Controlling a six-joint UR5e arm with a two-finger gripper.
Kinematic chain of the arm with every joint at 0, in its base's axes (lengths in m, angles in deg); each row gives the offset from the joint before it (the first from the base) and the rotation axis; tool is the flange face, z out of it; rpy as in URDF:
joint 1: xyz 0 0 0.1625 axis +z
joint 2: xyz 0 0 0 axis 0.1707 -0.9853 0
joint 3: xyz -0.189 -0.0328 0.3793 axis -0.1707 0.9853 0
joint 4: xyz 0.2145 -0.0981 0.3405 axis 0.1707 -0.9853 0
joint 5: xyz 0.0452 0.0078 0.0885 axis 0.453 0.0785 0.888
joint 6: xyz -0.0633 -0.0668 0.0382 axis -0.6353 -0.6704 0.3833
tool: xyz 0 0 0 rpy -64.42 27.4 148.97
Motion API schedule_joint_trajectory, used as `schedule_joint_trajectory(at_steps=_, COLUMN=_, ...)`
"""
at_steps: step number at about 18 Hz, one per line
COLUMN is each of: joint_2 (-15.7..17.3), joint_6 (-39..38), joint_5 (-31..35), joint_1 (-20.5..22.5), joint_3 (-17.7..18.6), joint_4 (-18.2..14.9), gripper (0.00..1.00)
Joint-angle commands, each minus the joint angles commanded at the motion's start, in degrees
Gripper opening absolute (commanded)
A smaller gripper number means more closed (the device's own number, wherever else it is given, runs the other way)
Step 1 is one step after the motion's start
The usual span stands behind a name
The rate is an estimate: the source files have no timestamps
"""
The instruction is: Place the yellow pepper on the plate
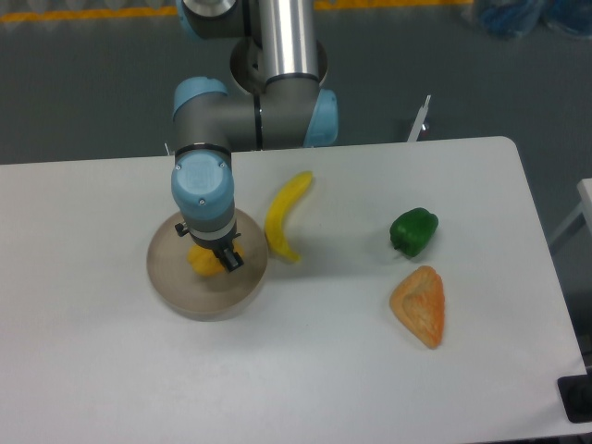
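Note:
The round beige-grey plate (176, 279) sits on the white table at the left. The yellow pepper (203, 263) is over the plate's middle, mostly hidden by my wrist; only its lower yellow-orange part shows. My gripper (218, 261) points straight down over the plate, with its dark fingers at the pepper. The wrist hides the contact, so I cannot tell whether the fingers are closed around the pepper. I cannot tell whether the pepper rests on the plate or hangs just above it.
A long curved yellow banana (284, 215) lies just right of the plate. A green pepper (413, 230) and a flat orange triangular wedge (421, 304) lie at the right. The table's right edge is near them.

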Motion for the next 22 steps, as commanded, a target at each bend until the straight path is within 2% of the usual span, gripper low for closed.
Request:
schedule_joint_trajectory(at_steps=3, joint_2=0.44, joint_6=-0.01, joint_5=0.70, joint_1=0.26, joint_3=-2.10, joint_4=0.71, gripper=1.00)
schedule_joint_trajectory(at_steps=7, joint_2=1.32, joint_6=0.87, joint_5=0.79, joint_1=5.00, joint_3=-5.09, joint_4=0.36, gripper=1.00)
schedule_joint_trajectory(at_steps=9, joint_2=2.54, joint_6=1.05, joint_5=0.62, joint_1=8.68, joint_3=-5.45, joint_4=0.88, gripper=1.00)
schedule_joint_trajectory(at_steps=13, joint_2=3.34, joint_6=8.86, joint_5=0.62, joint_1=16.33, joint_3=-8.61, joint_4=0.27, gripper=1.00)
schedule_joint_trajectory(at_steps=19, joint_2=3.43, joint_6=19.22, joint_5=0.70, joint_1=25.56, joint_3=-8.97, joint_4=0.36, gripper=1.00)
schedule_joint_trajectory(at_steps=22, joint_2=3.43, joint_6=22.92, joint_5=0.70, joint_1=27.85, joint_3=-8.97, joint_4=0.44, gripper=1.00)
